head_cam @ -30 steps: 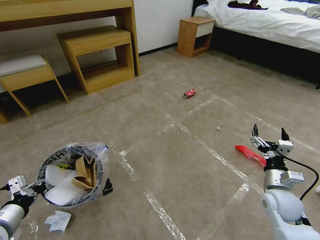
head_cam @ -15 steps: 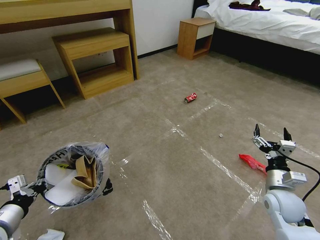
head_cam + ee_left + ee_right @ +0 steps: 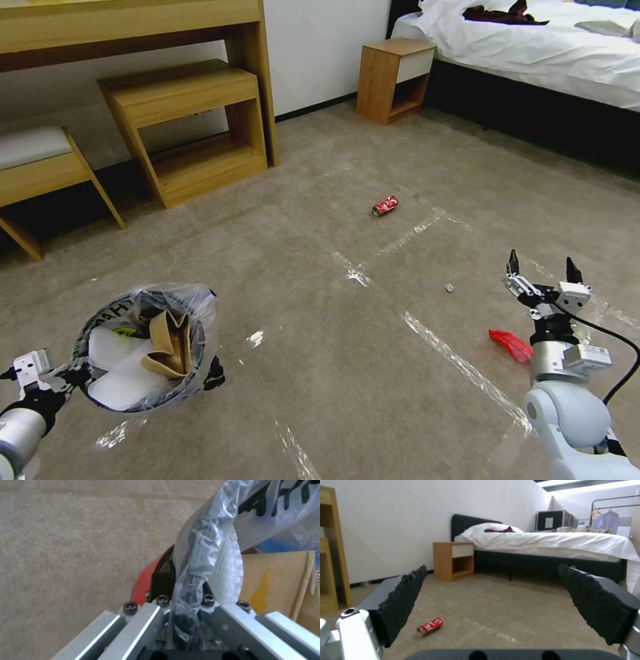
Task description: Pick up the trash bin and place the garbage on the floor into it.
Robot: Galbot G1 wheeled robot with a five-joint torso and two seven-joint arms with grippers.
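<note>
My left gripper [image 3: 72, 379] is shut on the black rim of the trash bin [image 3: 107, 313], holding it above the floor [image 3: 347, 373] at the lower left. In the left wrist view its fingers [image 3: 163, 580] clamp the bag-lined rim [image 3: 196, 545]. Inside lie white slippers [image 3: 123, 383] and a tan carton [image 3: 170, 343]. My right gripper [image 3: 541, 265] hovers open at the right, fingers pointing away from me. Garbage on the carpet: a red wrapper [image 3: 510, 345] just left of that wrist, a crushed red can [image 3: 385, 205] [image 3: 430, 627] farther ahead, and a small scrap [image 3: 449, 288].
A wooden desk with a shelf unit [image 3: 193, 127] and a bench [image 3: 40, 160] line the far left wall. A nightstand [image 3: 393, 77] and a bed [image 3: 533, 60] stand at the back right. Shiny tape strips [image 3: 460, 363] cross the carpet.
The whole picture has shifted: the camera has moved, so the can and wrapper sit lower and more to the right. The tissue at the lower left has left the view. Both grippers keep their poses.
</note>
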